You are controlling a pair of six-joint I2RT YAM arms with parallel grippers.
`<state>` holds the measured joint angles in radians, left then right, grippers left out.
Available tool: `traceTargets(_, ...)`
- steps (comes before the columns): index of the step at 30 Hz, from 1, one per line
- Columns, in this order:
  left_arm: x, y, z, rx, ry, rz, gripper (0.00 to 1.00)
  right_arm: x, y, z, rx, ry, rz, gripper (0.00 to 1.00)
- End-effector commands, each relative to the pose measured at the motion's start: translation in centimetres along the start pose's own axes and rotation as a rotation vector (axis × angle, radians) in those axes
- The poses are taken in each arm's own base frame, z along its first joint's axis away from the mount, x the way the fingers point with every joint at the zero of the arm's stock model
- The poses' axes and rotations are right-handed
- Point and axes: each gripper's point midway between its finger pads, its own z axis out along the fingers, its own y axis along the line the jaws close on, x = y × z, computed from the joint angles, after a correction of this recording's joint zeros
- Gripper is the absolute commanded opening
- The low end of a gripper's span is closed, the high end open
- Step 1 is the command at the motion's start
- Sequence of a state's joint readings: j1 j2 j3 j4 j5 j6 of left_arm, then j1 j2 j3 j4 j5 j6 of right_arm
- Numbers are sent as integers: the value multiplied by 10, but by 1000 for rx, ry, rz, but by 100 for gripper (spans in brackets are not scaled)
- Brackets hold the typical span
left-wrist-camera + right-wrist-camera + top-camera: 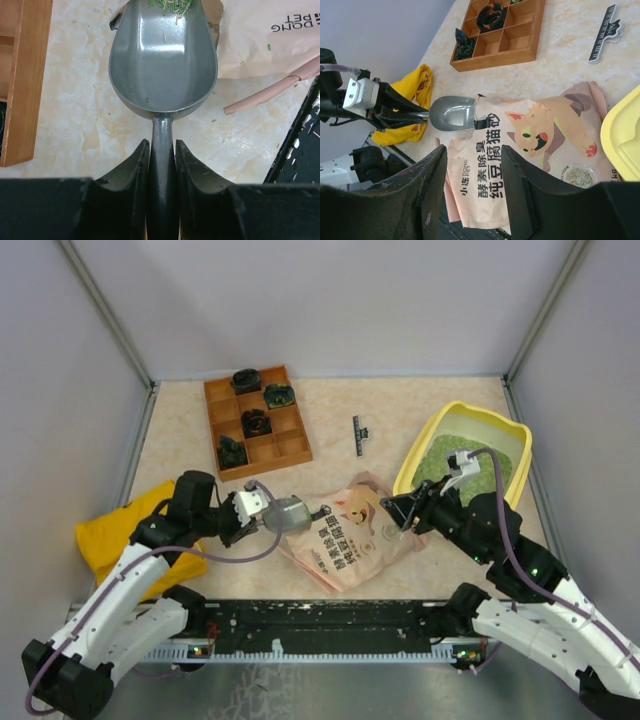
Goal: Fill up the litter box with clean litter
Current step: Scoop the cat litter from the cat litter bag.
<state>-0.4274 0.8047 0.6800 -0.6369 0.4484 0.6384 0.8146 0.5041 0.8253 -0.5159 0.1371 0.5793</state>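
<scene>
Clean litter (172, 4) barely dusts the grey scoop (162, 65) clamped by the left pincer (162, 145); it should drive deeper into the pink pouch (345, 535), with the spread, empty right pincer (474, 150) steadying.

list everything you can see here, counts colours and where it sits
litter box: one, yellow, far right
clean litter: green granules, inside the litter box
pouch: one, pink with a cartoon cat, lying centre
scoop: one, grey, at the pouch's left edge
wooden tray: one, brown, far left of centre
dark objects: four, in the wooden tray's compartments
black strip: one, between wooden tray and litter box
cloth bag: one, yellow, near left
left gripper: closed on the scoop's handle
right gripper: open, at the pouch's right side
</scene>
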Motion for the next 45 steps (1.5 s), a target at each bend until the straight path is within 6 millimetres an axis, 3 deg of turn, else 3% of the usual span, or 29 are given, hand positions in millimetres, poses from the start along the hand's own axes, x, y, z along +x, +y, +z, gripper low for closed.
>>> traceTargets(1,-18,5,-14,-18,-33,64,0,-18,8,-4,-29,-63,8,48)
traceTargets(45,-9,-8,-40,-37,-4,84,0,-14,7,-5,-35,-59,-1,48)
